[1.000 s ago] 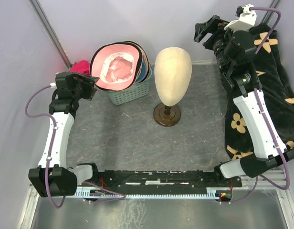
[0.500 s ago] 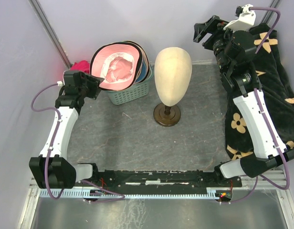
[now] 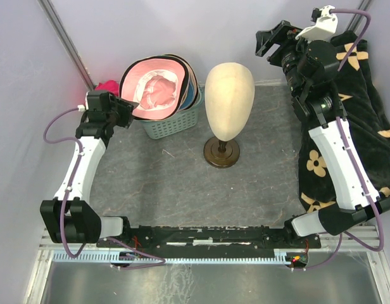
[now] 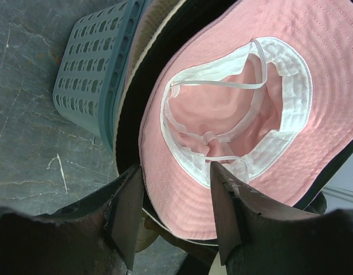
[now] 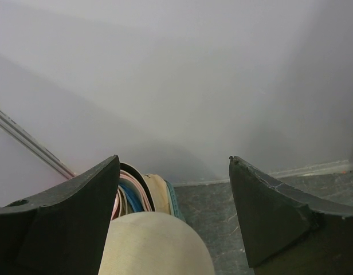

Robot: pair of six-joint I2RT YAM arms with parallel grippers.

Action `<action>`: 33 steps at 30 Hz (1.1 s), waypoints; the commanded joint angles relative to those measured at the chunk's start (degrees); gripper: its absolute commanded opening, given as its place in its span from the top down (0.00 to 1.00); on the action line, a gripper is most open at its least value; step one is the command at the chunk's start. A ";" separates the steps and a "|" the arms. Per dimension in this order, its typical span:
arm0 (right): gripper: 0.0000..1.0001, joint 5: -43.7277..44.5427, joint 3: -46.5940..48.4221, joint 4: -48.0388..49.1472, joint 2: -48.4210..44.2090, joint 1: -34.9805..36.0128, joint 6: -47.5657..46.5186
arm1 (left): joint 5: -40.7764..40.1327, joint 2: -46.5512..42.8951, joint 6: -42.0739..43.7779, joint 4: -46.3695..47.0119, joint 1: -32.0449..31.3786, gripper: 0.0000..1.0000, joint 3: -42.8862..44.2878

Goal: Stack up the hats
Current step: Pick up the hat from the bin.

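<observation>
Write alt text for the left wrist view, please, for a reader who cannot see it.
The left gripper, jaws open, frames the near brim of an upturned pink hat with a white inner band and cord. It tops other hats in a teal basket on a grey table.
</observation>
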 commanded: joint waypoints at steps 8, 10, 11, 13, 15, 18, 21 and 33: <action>0.16 -2.24 2.21 1.76 -0.08 0.63 0.46 | -0.79 2.02 2.84 3.77 -1.72 0.62 3.08; 0.17 -2.35 2.23 1.73 -0.10 0.77 0.46 | -0.97 2.32 3.49 3.79 -2.11 0.65 3.00; 0.17 -2.41 2.23 1.67 -0.16 0.86 0.45 | -1.23 2.45 3.89 3.79 -2.26 0.66 2.99; 0.17 -2.54 2.15 1.71 -0.31 1.12 0.42 | -1.71 2.66 4.66 3.72 -2.65 0.70 2.88; 0.17 -2.71 2.06 1.69 -0.45 1.31 0.26 | -1.97 3.03 5.29 3.57 -2.90 0.71 2.73; 0.17 -2.85 2.21 1.76 -0.50 1.53 0.23 | -2.22 3.40 6.06 3.35 -3.06 0.72 2.48; 0.17 -3.56 2.72 1.50 -0.35 1.70 0.15 | -2.87 3.88 7.57 3.04 -3.47 0.93 2.98; 0.20 -8.61 6.83 -1.23 1.81 3.83 -3.32 | -11.67 5.02 17.84 -1.65 -6.96 0.97 11.56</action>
